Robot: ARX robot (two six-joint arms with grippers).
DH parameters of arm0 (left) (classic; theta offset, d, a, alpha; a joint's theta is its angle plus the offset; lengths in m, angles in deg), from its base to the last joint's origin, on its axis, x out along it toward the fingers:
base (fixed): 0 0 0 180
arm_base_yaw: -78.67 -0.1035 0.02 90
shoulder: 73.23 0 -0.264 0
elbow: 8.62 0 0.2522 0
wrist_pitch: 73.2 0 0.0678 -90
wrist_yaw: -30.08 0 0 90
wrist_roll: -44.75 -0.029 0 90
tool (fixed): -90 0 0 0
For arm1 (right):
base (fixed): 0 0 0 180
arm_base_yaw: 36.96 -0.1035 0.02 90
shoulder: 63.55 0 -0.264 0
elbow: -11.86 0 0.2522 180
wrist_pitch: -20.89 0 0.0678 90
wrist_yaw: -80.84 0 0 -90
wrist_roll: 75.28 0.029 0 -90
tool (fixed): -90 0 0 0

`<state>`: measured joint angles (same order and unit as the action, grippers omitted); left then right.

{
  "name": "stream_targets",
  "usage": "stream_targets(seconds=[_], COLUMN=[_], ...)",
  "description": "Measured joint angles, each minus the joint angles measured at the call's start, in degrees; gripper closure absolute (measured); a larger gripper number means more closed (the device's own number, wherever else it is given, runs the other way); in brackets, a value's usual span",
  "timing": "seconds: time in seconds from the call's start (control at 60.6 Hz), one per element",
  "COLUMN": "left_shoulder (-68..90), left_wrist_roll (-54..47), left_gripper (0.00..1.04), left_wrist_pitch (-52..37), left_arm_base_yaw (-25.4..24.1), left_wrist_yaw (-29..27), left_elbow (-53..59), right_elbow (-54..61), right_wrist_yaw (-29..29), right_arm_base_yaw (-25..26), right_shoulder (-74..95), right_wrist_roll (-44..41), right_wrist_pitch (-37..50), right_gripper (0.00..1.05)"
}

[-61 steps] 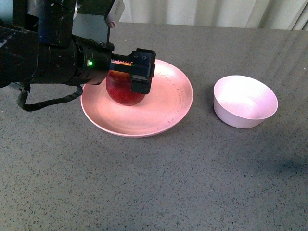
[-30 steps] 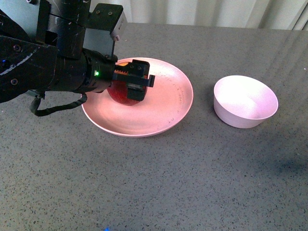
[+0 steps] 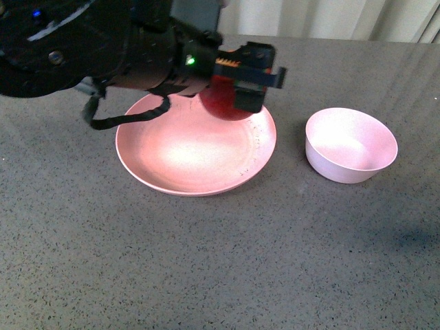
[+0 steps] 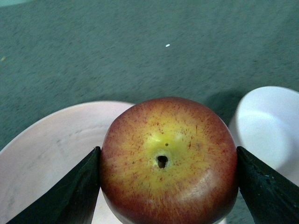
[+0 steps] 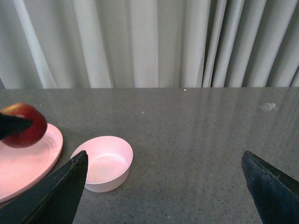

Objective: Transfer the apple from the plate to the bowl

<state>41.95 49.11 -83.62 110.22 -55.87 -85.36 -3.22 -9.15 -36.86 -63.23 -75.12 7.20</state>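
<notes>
The left jaws pinched the apple [image 3: 218, 104], holding it lifted over the plate [image 3: 172, 184] near its bowl-side rim. The bowl [image 3: 350, 144] stood close by, further to the robot's right. The right jaws hung spread and empty.

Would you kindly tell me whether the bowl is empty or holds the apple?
Empty. The bowl shows only its bare inside, and the apple is clamped in the left gripper, lifted above the plate.

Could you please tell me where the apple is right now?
In the front view, the apple is gripped in the left hand over the far right part of the plate, with the bowl to its right.
</notes>
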Motion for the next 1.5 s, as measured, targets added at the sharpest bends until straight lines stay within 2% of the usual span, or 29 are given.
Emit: stream_targets(seconds=[0.264,0.726,1.452,1.501], left_shoulder=[4.0,10.0,13.6,13.6], left_wrist_roll=[0.0,0.0,0.0,0.0], left_gripper=[0.31,0.32,0.31,0.26], left_wrist_pitch=[3.7,6.0,8.3,8.3], left_arm_base_yaw=[6.3,11.7,11.3,11.3], left_wrist_yaw=[-0.2,0.5,1.2,1.3], left_elbow=[-9.4,-14.9,-19.3,-19.3], right_elbow=[0.0,0.0,0.0,0.0], right_wrist_yaw=[0.0,0.0,0.0,0.0], right_arm_base_yaw=[0.0,0.0,0.0,0.0], right_shoulder=[0.0,0.0,0.0,0.0], right_wrist_roll=[0.0,0.0,0.0,0.0], right_wrist_pitch=[0.0,0.0,0.0,0.0], right_gripper=[0.09,0.09,0.09,0.09])
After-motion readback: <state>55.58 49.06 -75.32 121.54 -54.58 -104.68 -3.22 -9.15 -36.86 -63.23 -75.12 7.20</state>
